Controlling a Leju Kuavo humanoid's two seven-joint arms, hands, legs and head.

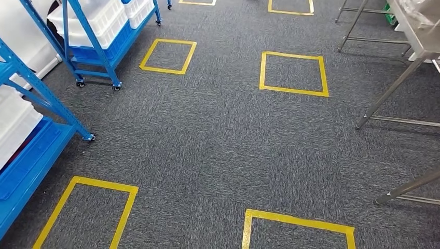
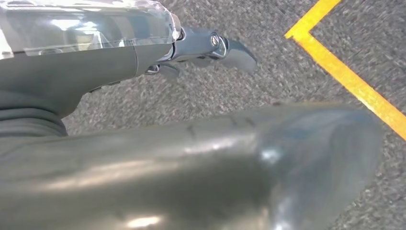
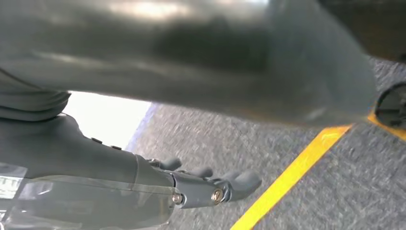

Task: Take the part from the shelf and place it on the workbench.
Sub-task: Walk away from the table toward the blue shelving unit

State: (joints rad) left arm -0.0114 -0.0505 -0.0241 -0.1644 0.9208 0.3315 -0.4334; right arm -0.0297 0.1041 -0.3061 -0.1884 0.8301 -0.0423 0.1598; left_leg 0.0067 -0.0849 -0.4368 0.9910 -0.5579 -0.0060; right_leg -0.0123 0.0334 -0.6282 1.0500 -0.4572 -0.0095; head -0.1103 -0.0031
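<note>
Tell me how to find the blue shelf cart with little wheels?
Look along the grey carpet floor to the far left. Just beyond the yellow tape square stands the blue metal shelf cart holding white plastic crates. Unlike the nearer blue shelf, both its little wheels show.

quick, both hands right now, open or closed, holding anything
Left robot hand: open, fingers extended, holding nothing.
Right robot hand: open, fingers extended, holding nothing.

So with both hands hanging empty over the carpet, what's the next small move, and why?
Probably turn left toward the blue shelf holding white bins. The left hand and right hand hold nothing, and the shelf sits only at the head view's left edge.
</note>
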